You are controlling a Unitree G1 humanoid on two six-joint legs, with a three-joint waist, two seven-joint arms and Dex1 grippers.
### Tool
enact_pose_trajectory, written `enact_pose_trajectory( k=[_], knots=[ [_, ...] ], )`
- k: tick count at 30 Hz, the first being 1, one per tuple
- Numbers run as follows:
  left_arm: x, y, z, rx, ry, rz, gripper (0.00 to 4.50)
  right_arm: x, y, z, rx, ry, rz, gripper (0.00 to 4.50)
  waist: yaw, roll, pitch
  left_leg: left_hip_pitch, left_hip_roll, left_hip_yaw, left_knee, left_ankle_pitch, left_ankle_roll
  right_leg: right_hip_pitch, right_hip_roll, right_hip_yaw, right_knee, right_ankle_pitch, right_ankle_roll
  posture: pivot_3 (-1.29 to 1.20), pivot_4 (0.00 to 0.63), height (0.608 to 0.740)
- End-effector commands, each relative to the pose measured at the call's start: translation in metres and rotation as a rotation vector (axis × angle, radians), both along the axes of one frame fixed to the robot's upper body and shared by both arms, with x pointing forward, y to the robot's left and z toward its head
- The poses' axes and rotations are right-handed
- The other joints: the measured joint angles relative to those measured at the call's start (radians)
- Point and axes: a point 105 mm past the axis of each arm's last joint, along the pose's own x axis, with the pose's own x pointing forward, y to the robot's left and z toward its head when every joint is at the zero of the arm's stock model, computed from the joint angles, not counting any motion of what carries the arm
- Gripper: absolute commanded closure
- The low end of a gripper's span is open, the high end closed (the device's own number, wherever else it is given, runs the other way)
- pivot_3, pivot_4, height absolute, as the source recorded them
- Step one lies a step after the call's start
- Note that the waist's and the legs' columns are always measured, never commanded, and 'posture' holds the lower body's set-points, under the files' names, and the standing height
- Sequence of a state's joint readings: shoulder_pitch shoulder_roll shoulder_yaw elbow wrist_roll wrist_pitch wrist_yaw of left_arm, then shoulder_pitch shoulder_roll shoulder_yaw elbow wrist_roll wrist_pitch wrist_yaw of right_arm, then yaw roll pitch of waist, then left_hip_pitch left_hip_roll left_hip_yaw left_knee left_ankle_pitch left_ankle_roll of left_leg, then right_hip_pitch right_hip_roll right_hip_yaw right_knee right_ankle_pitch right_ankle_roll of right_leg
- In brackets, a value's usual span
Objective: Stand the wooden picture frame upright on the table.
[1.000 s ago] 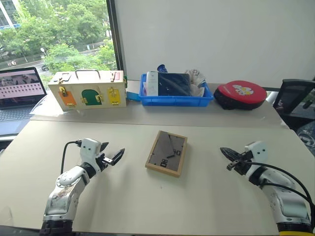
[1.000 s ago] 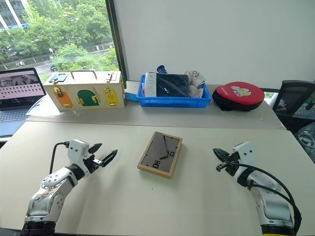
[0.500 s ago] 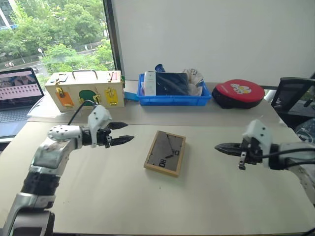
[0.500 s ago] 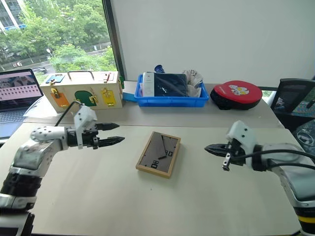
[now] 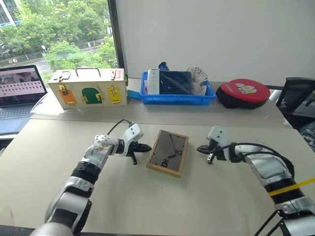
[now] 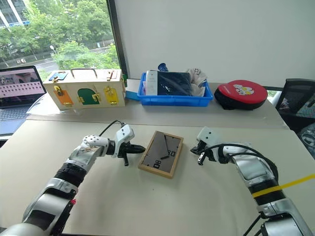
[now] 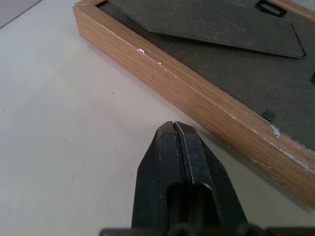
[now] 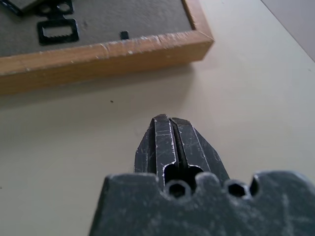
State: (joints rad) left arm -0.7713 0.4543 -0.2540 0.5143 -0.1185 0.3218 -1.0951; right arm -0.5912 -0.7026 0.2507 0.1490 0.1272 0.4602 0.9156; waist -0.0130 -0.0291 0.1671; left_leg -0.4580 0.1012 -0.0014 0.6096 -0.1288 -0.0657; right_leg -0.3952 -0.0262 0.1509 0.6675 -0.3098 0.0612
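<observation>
Mid-table, the wooden picture frame (image 5: 168, 153) lies flat, face down, its dark grey-brown back panel up with the fold-out stand folded against it; the frame sits slightly askew on the pale beige table (image 5: 147, 201); left gripper (image 5: 146, 147) points at the frame's left long edge, fingers clenched together on nothing, tips just beside the wood but apart from it in the left wrist view; right gripper (image 5: 200, 148) points at the opposite long edge, likewise pinched closed and empty, tips near the wood with bare tabletop between; nothing lies between either gripper and the frame. Along the back of the table, well apart from the frame: a cream wooden box (image 5: 88, 89) with orange, green and yellow latched doors and a handle on top, at back left; a blue bin (image 5: 177, 96) of dark and white items at back centre; a round red and black case (image 5: 243, 94) at back right; an open laptop (image 5: 19, 88) at far left by the window; a dark chair (image 5: 298, 98) off the right edge.
</observation>
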Motion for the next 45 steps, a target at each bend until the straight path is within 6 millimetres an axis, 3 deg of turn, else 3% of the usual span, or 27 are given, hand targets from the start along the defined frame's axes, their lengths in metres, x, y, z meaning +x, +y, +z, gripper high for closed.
enact_pose_trajectory(
  k=[1, 6, 14, 20, 27, 30, 33, 36, 38, 40, 41, 42, 45],
  knots=[
    [-0.023, -0.011, -0.013, 0.025, 0.087, -0.101, 4.46, -0.001, 0.016, -0.004, -0.002, 0.014, 0.069, 4.50, 0.001, 0.000, 0.000, 0.000, 0.000, 0.000, 0.000, 0.000, 0.000, 0.000, 0.000, 0.000, 0.000, 0.000, 0.000, 0.00, 0.150, 0.725],
    [-0.038, 0.008, -0.029, 0.121, 0.163, -0.123, 4.46, -0.003, 0.029, -0.009, 0.009, 0.022, 0.103, 4.50, -0.004, 0.001, -0.001, 0.004, 0.000, -0.001, 0.000, 0.000, 0.000, 0.004, 0.000, -0.001, 0.000, 0.000, 0.000, 0.00, 0.150, 0.725],
    [-0.042, 0.015, -0.028, 0.102, 0.196, -0.111, 4.46, -0.010, 0.031, -0.014, 0.038, 0.046, 0.102, 4.50, -0.014, 0.003, -0.002, 0.009, 0.000, -0.001, -0.001, 0.000, 0.000, 0.008, 0.000, -0.001, 0.000, 0.000, 0.000, 0.00, 0.150, 0.725],
    [-0.051, 0.010, -0.034, 0.098, 0.246, -0.155, 4.46, 0.005, 0.043, -0.012, 0.046, 0.021, 0.098, 4.50, -0.030, 0.003, -0.003, 0.012, 0.000, -0.001, -0.001, 0.000, 0.000, 0.010, 0.000, 0.000, 0.002, 0.000, -0.001, 0.00, 0.150, 0.725],
    [-0.058, 0.026, -0.046, 0.151, 0.300, -0.140, 4.46, 0.011, 0.047, -0.012, 0.068, 0.034, 0.093, 4.50, -0.039, 0.004, -0.004, 0.014, 0.000, -0.001, -0.001, 0.000, 0.000, 0.010, 0.001, 0.000, 0.006, -0.001, -0.001, 0.00, 0.150, 0.725],
    [-0.053, 0.034, -0.045, 0.148, 0.283, -0.090, 4.46, 0.006, 0.042, -0.015, 0.069, 0.044, 0.087, 4.50, -0.040, 0.004, -0.005, 0.014, 0.000, -0.001, -0.001, 0.000, 0.000, 0.010, 0.001, 0.000, 0.007, -0.001, -0.001, 0.00, 0.150, 0.725],
    [-0.041, 0.052, -0.036, 0.102, 0.271, 0.021, 4.46, 0.000, 0.024, -0.010, 0.081, 0.034, 0.044, 4.50, -0.037, 0.004, -0.005, 0.014, 0.000, -0.001, -0.001, 0.000, 0.000, 0.010, 0.001, 0.000, 0.007, -0.001, -0.002, 0.00, 0.150, 0.725],
    [-0.032, 0.070, -0.011, -0.056, 0.268, 0.137, 4.46, -0.009, 0.000, 0.006, 0.092, -0.011, 0.014, 4.50, -0.033, 0.004, -0.005, 0.013, 0.000, -0.001, -0.001, 0.000, 0.000, 0.008, 0.001, 0.000, 0.007, -0.002, -0.001, 0.00, 0.150, 0.725],
    [-0.031, 0.085, 0.003, -0.139, 0.273, 0.187, 4.50, -0.015, -0.016, 0.021, 0.102, -0.044, 0.006, 3.90, -0.035, 0.005, -0.004, 0.013, 0.000, -0.001, -0.001, 0.000, 0.000, 0.008, 0.001, 0.000, 0.007, -0.002, -0.001, 0.00, 0.150, 0.725],
    [-0.031, 0.094, 0.016, -0.210, 0.287, 0.221, 3.97, -0.022, -0.024, 0.030, 0.104, -0.057, 0.022, 3.41, -0.038, 0.005, -0.004, 0.012, 0.000, -0.001, -0.001, 0.000, 0.000, 0.006, 0.001, 0.000, 0.008, -0.002, -0.001, 0.00, 0.150, 0.725],
    [-0.035, 0.094, 0.023, -0.249, 0.298, 0.212, 3.94, -0.025, -0.024, 0.038, 0.118, -0.087, 0.044, 3.19, -0.037, 0.005, -0.004, 0.012, 0.000, -0.001, -0.001, 0.000, 0.000, 0.006, 0.001, 0.000, 0.008, -0.002, -0.002, 0.00, 0.150, 0.725],
    [-0.039, 0.094, 0.030, -0.282, 0.307, 0.210, 3.33, -0.029, -0.023, 0.045, 0.141, -0.103, 0.068, 2.62, -0.036, 0.005, -0.004, 0.012, 0.000, -0.001, -0.001, 0.000, 0.000, 0.006, 0.001, 0.000, 0.009, -0.002, -0.001, 0.00, 0.150, 0.725],
    [-0.044, 0.088, 0.044, -0.361, 0.330, 0.212, 2.51, -0.037, -0.018, 0.053, 0.170, -0.130, 0.116, 1.76, -0.031, 0.004, -0.004, 0.011, 0.000, -0.001, -0.001, 0.000, 0.000, 0.006, 0.001, 0.000, 0.008, -0.003, -0.001, 0.00, 0.150, 0.725]
  ],
)
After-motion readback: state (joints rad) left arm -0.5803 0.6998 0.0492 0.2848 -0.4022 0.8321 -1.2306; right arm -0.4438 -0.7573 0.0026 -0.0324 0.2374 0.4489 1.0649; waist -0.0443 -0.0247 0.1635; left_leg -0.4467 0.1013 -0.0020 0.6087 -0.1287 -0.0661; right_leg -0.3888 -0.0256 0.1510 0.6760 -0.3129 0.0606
